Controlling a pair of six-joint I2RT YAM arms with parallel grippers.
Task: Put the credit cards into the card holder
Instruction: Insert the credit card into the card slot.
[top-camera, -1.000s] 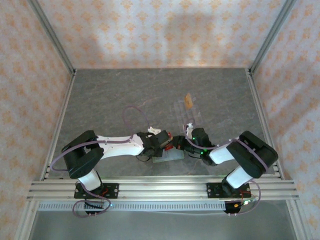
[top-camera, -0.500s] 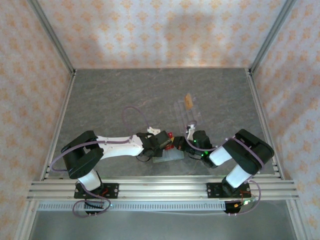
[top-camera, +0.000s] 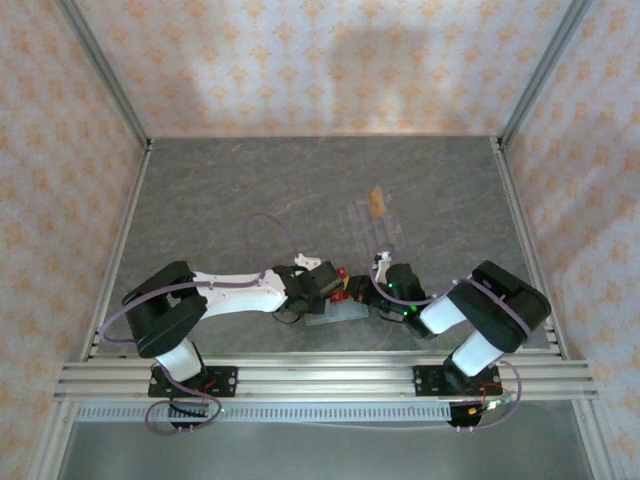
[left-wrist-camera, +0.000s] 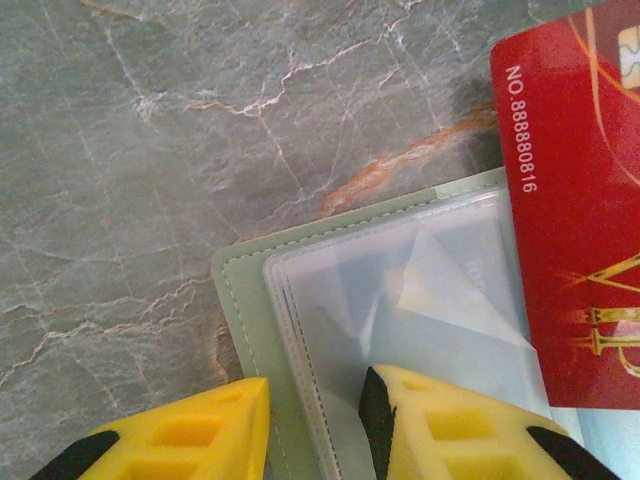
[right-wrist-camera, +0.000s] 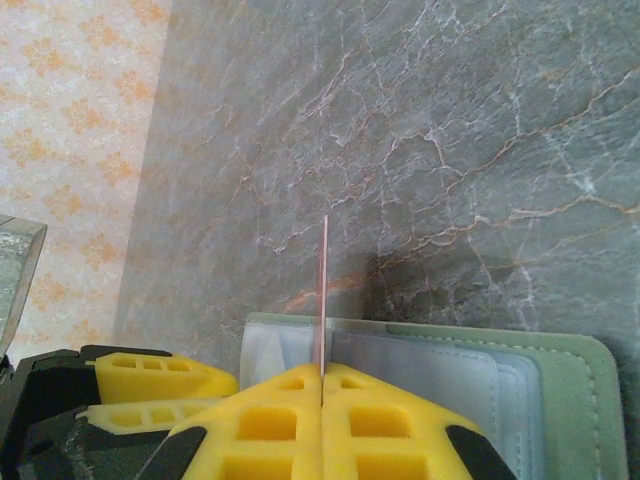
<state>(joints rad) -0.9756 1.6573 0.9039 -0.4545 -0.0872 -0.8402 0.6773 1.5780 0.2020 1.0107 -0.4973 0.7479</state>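
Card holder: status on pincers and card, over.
Left pincer part open, tips straddling card holder edge. Right pincer shut on red card, its edge at the pockets. Nothing seen blocking.

I see a grey-green marbled table (top-camera: 220, 200) with pale and rust-coloured veins running across it. The sage-green card holder (left-wrist-camera: 236, 300) lies open and flat on it near the front edge, clear pockets facing up. Farther back, slightly to the right, a clear ridged tray (top-camera: 372, 232) rests on the same surface.
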